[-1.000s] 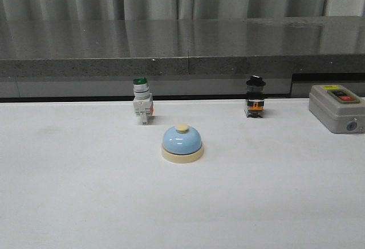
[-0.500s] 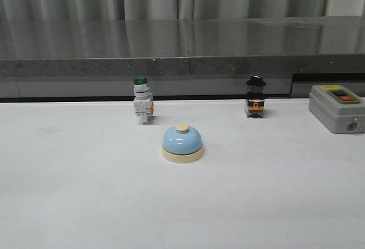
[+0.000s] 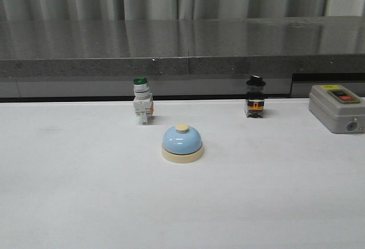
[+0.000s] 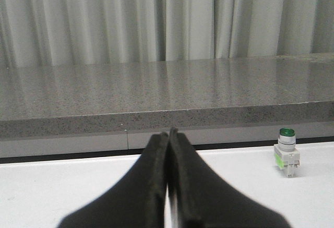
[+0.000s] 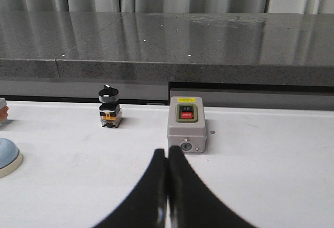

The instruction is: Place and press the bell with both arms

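Nearest, the left gripper (image 4: 168, 186) and the right gripper (image 5: 166, 196) both show jaws clenched together on nothing; neither arm appears in the front view. The bell (image 3: 182, 142) sits mid-surface (image 3: 85, 203), well apart from both. Pushed off-centre, its glossy dome could skid away. At its 11 o'clock stands the green-capped switch (image 3: 142, 106), at 2 o'clock the black knob (image 3: 255, 103), easily knocked. The grey box (image 3: 336, 107) is cut off.

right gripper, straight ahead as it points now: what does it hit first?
Most likely the grey switch box, directly beyond the shut right gripper. Bare table lies between them; depth is unclear.
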### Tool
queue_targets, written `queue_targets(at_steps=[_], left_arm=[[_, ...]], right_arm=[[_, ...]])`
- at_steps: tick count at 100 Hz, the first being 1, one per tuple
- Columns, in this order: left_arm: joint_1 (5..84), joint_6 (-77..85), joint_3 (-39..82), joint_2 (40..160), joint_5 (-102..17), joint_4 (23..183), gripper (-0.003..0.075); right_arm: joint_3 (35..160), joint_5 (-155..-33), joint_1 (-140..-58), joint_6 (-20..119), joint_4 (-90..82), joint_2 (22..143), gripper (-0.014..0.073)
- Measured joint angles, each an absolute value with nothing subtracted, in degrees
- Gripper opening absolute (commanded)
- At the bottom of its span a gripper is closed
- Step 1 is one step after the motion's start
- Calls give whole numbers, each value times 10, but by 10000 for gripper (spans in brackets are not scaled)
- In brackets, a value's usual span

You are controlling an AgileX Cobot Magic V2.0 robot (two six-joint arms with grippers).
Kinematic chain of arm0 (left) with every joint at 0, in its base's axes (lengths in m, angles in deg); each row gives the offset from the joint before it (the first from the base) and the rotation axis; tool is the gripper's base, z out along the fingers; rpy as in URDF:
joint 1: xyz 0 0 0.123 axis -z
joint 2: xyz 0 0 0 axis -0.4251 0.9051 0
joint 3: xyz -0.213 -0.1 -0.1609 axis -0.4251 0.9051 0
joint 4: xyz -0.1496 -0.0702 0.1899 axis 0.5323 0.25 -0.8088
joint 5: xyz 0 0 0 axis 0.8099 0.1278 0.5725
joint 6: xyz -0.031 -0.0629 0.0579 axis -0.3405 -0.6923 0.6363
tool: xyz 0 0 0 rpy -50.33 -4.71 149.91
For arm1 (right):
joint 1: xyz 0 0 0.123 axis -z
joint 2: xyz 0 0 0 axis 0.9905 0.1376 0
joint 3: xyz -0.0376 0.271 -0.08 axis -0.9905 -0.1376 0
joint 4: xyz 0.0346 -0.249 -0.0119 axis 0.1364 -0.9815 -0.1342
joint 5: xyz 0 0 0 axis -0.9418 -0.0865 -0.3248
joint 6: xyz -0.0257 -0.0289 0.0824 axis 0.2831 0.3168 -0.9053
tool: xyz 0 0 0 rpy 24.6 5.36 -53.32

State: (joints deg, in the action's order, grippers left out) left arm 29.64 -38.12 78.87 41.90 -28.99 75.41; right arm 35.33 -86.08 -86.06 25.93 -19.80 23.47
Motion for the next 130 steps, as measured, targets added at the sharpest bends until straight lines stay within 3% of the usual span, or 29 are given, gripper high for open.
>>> queue_targets(at_steps=[130], left_arm=[[296,-381,789,419,-290,754,-20]], right_arm=[[379,-831,-861,259,-168,235,-60]])
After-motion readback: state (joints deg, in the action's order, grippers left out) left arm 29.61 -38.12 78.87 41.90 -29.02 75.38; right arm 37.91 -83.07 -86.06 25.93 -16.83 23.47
